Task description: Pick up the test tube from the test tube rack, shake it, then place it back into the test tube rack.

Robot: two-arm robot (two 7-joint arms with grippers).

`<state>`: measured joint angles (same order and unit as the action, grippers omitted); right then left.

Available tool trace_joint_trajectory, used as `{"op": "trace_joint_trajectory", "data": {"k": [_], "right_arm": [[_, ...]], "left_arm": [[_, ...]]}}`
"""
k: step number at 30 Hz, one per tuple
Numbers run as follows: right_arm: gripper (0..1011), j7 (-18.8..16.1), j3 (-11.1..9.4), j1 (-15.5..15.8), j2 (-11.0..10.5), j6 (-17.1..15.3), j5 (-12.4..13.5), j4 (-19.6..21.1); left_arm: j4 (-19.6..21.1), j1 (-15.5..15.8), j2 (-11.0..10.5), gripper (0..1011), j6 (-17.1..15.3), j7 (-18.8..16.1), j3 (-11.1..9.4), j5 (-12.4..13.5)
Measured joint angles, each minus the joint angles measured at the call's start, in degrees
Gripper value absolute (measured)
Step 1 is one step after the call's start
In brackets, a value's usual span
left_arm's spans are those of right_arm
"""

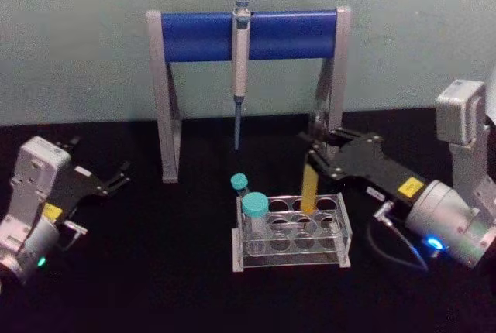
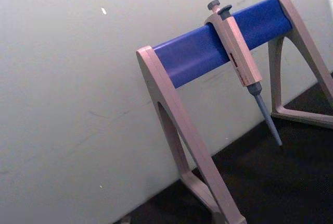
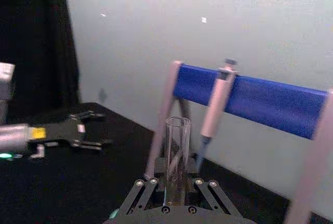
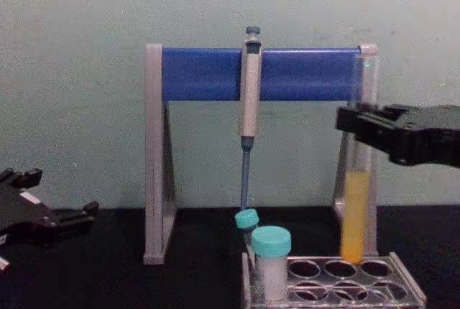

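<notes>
Chest view | right gripper [image 4: 357, 126] grips test tube [image 4: 356, 215], yellow liquid, seemingly at rack [image 4: 407, 284] | left gripper [image 3: 99, 129] spread

Test tube rack [image 4: 407, 282] cut off below; test tube [image 4: 355, 208] base unclear, perhaps inside a hole.

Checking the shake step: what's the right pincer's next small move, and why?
Probably lift straight up a little: the right pincer grips the upright test tube, whose round end is right at the test tube rack, so shaking here could knock it; left pincer parked.
</notes>
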<state>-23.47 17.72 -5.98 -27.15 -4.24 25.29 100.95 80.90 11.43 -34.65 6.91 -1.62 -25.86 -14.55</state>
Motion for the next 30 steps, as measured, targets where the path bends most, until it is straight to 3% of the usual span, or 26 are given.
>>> {"op": "trace_joint_trajectory", "data": {"k": [8, 13, 19, 30], "right_arm": [[233, -2.08, 2.48, -3.19, 2.72, 2.48, 2.48, -3.38], [233, -1.90, 3.06, -5.20, 4.01, 4.42, 2.59, -5.83], [233, -0.29, 2.92, -6.72, 4.86, 6.06, 1.26, -7.93], [233, 1.21, 1.79, -6.76, 4.90, 6.07, -0.11, -8.24]], "left_arm": [[0.00, 0.00, 0.00, 1001, 0.00, 0.00, 0.00, 0.00], [0.00, 0.00, 0.00, 1001, 0.00, 0.00, 0.00, 0.00], [0.00, 0.00, 0.00, 1001, 0.00, 0.00, 0.00, 0.00], [0.00, 0.00, 0.00, 1001, 0.00, 0.00, 0.00, 0.00]]}}
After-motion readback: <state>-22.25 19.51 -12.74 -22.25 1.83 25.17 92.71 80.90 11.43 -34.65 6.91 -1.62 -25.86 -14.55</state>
